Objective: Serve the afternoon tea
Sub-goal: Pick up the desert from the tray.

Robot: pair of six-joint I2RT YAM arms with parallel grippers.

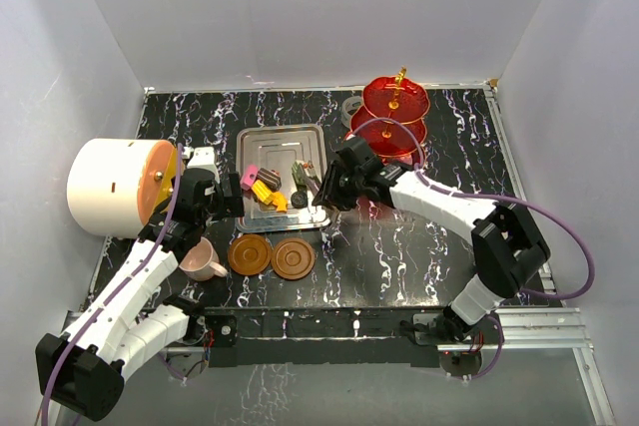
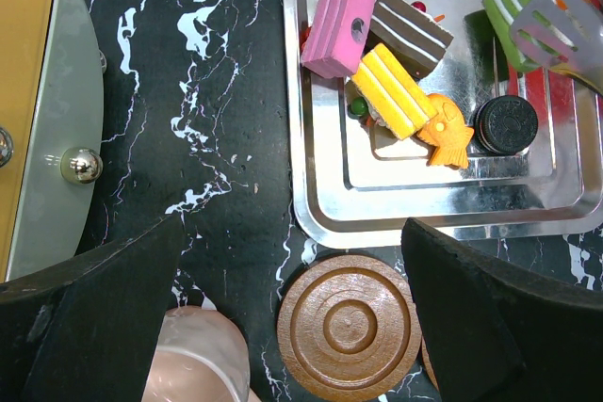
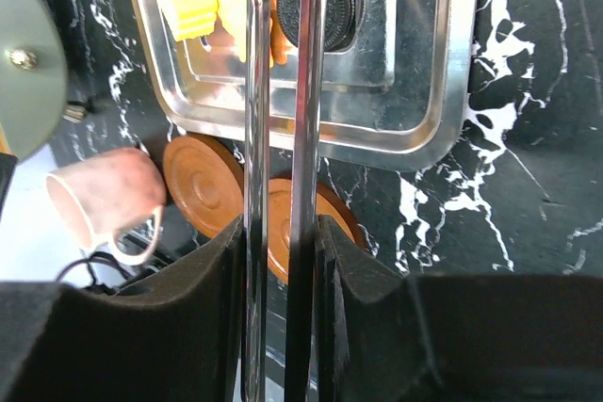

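Several sweets lie on the steel tray (image 1: pixel 285 142): a pink block (image 2: pixel 337 25), a brown layered cake (image 2: pixel 410 33), a yellow wafer (image 2: pixel 396 91), an orange fish (image 2: pixel 448 138), a black cookie (image 2: pixel 506 124) and a green cake (image 2: pixel 509 11). My right gripper (image 1: pixel 324 192) is shut on steel tongs (image 3: pixel 283 91). Their slotted tip (image 2: pixel 570 16) sits by the green cake. My left gripper (image 2: pixel 292 233) hangs open above the table, over a brown saucer (image 2: pixel 349 322) and the pink cup (image 1: pixel 203 259). A second saucer (image 1: pixel 293 259) lies beside the first. The red three-tier stand (image 1: pixel 392 117) stands at the back right.
A big white drum with an orange face (image 1: pixel 115 187) stands at the left, close to my left arm. A small pale object (image 1: pixel 351 107) sits just left of the stand. White walls close in the black marbled table (image 1: pixel 439 276) on three sides.
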